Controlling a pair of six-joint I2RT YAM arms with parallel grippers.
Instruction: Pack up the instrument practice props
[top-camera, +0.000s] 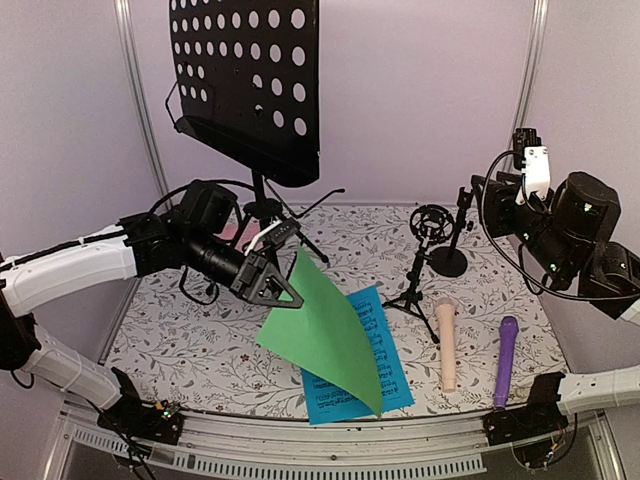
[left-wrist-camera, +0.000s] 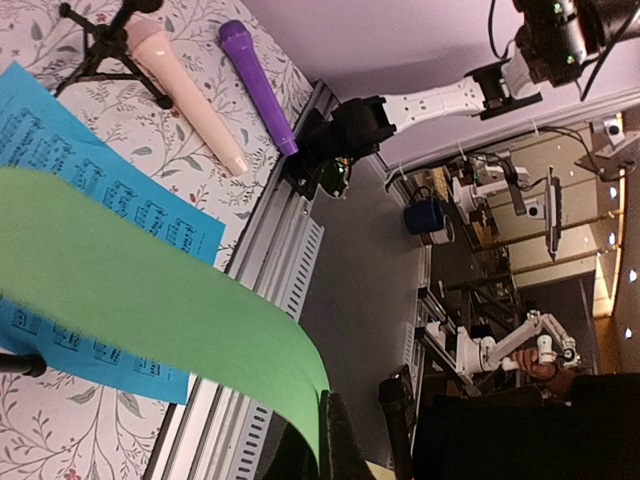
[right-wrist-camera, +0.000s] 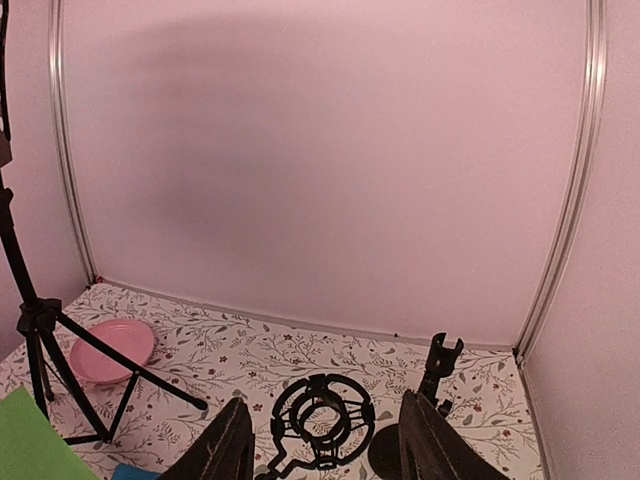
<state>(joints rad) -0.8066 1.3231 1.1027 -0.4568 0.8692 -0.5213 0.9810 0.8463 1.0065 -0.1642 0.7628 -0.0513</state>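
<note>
My left gripper (top-camera: 283, 290) (left-wrist-camera: 325, 440) is shut on the middle of a short edge of the green sheet (top-camera: 325, 335) (left-wrist-camera: 150, 270), which hangs curved above the table. Partly under it, the blue sheet (top-camera: 365, 385) (left-wrist-camera: 90, 140) lies flat. The beige microphone (top-camera: 447, 345) (left-wrist-camera: 185, 90) and the purple microphone (top-camera: 506, 360) (left-wrist-camera: 258, 85) lie at the front right. The black perforated music rack (top-camera: 250, 80) stands at the back left. My right gripper (top-camera: 480, 195) (right-wrist-camera: 325, 450) hangs open and empty above the shock-mount support (top-camera: 428, 225) (right-wrist-camera: 322, 420) and the round-base support (top-camera: 452, 250) (right-wrist-camera: 440, 370).
A pink plate (top-camera: 232, 232) (right-wrist-camera: 110, 350) sits behind the rack's tripod legs (right-wrist-camera: 60, 350). Pale walls close in the back and sides. A metal rail (top-camera: 330, 450) runs along the table's front edge.
</note>
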